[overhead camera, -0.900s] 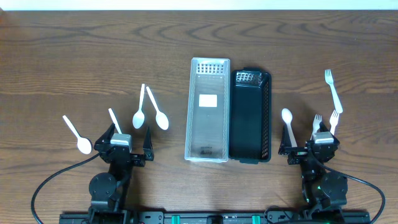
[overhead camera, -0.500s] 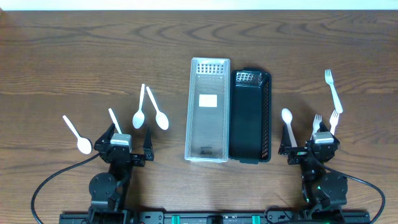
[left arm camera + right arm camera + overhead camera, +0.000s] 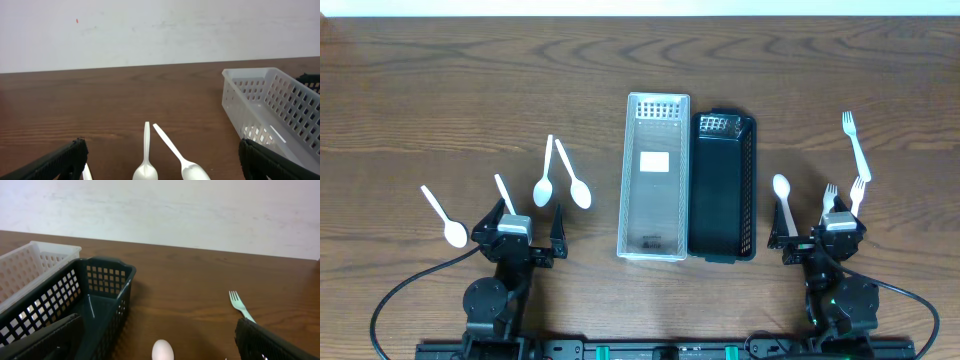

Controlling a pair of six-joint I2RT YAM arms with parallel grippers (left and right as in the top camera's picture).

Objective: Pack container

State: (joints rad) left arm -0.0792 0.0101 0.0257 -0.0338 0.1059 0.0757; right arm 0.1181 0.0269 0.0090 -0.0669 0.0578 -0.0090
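Observation:
A clear plastic basket (image 3: 654,190) and a dark basket (image 3: 723,186) stand side by side mid-table, both empty. Left of them lie several white spoons: two close together (image 3: 545,172) (image 3: 574,176), one at the far left (image 3: 442,215), and one partly under my left gripper (image 3: 504,193). On the right lie a white spoon (image 3: 783,200) and three white forks (image 3: 855,145) (image 3: 858,193) (image 3: 831,198). My left gripper (image 3: 516,238) is open and empty near the front edge, two spoons between its fingers in the left wrist view (image 3: 145,162). My right gripper (image 3: 817,238) is open and empty on the near side of the right spoon (image 3: 162,350).
The clear basket's wall (image 3: 270,107) stands right of the left gripper. The dark basket (image 3: 75,305) sits left of the right gripper, with a fork (image 3: 241,306) to its right. Bare wooden table stretches behind the baskets to a white wall.

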